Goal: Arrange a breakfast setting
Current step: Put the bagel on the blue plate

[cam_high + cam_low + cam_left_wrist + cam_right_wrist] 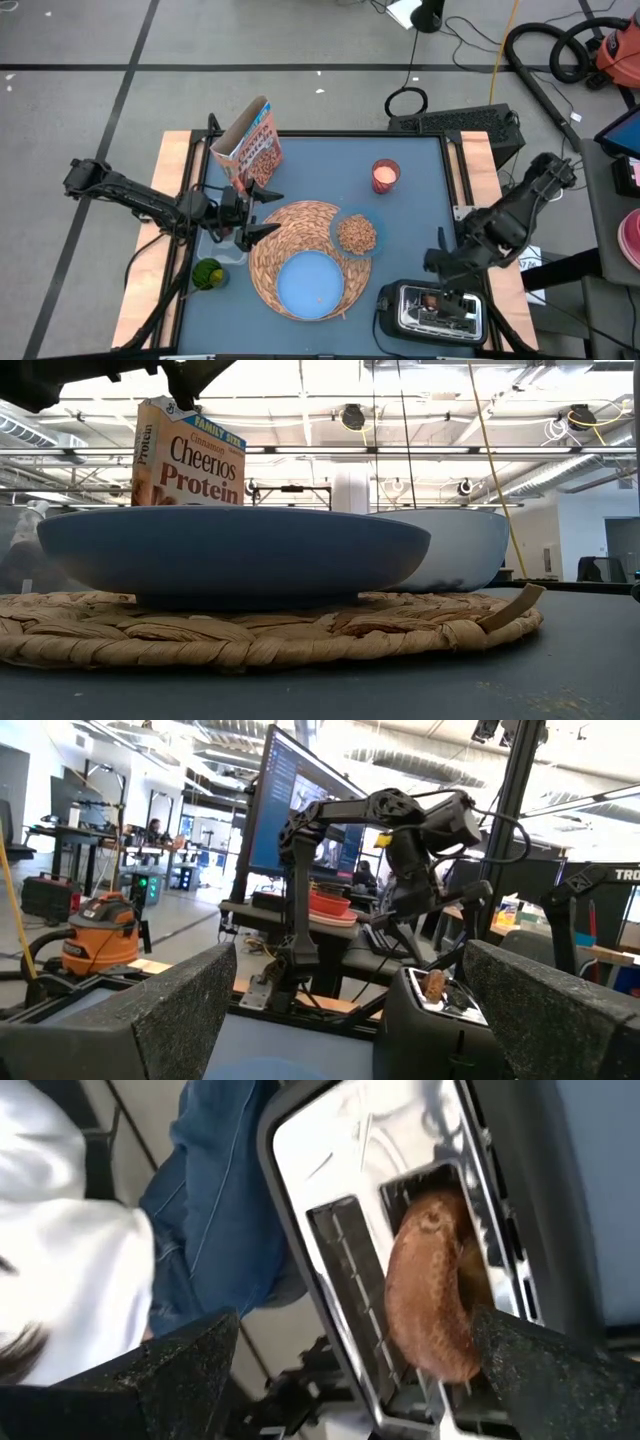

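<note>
- The right gripper hangs straight over the toaster at the table's near right corner, its two fingers spread wide apart with nothing between them.
- In the right wrist view a brown ring-shaped bread stands on edge in one toaster slot, poking out of the top; the slot beside it shows only its wire guides.
- Beyond the toaster in that same view, a person in blue jeans and a white top stands close to the table edge.
- The left gripper sits high over the table's left half, fingers parted and empty, tips at the edge of the round woven placemat.
- A light-blue plate lies on the near part of the mat; a small clear bowl filled with cereal rests on its right rim.
- The cereal box stands upright just behind the left gripper.
- A small dark-red item stands alone toward the far side.
- A green thing lies near the left edge.
</note>
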You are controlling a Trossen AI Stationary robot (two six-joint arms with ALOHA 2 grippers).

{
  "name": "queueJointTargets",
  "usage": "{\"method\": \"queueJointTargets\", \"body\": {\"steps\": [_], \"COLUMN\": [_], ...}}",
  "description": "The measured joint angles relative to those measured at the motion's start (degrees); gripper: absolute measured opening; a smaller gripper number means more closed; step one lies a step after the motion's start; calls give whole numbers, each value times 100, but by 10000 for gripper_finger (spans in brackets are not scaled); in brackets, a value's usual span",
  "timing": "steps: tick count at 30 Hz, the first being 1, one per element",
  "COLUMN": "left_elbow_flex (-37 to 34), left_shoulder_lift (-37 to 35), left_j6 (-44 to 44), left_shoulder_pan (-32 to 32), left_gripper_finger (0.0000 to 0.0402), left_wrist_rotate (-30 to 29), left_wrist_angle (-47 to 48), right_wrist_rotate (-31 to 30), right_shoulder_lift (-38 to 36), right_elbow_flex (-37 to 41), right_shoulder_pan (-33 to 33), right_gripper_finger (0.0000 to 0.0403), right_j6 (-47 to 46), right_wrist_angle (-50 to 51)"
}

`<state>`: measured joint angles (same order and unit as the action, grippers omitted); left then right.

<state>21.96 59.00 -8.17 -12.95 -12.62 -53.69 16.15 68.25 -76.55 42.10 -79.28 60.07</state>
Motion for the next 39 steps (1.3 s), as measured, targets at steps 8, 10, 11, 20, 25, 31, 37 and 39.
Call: {"method": "queueJointTargets", "body": {"steps": [8,10,11,20,25,31,37,39], "left_elbow_flex": [0,0,0,0,0,0,0,0], "left_shoulder_lift": [-2,-2,-2,-2,-2,-2,-2,-2], "left_j6": [-2,-2,-2,-4,-114,-124,-137,-137], "left_shoulder_pan": [0,0,0,0,0,0,0,0], "left_gripper_finger": [394,394,394,394,394,394,394,394], "left_wrist_rotate": [0,0,0,0,0,0,0,0], "left_wrist_angle": [0,0,0,0,0,0,0,0], "right_wrist_rotate": [-905,-1084,-1152,-1185,-1320,-1585,-1585,-1585], "right_shoulder_lift": [4,23,45,460,590,584,584,584], "right_elbow_flex": [0,0,0,0,-22,-15,-9,-4], "right_shoulder_pan": [517,637,702,1236,1348,1358,1353,1353], "right_gripper_finger": [389,389,389,389,389,389,389,389], "right_j6": [4,-11,-56,-587,-604,-439,-552,-551], "right_wrist_angle": [4,4,4,379,603,610,585,545]}}
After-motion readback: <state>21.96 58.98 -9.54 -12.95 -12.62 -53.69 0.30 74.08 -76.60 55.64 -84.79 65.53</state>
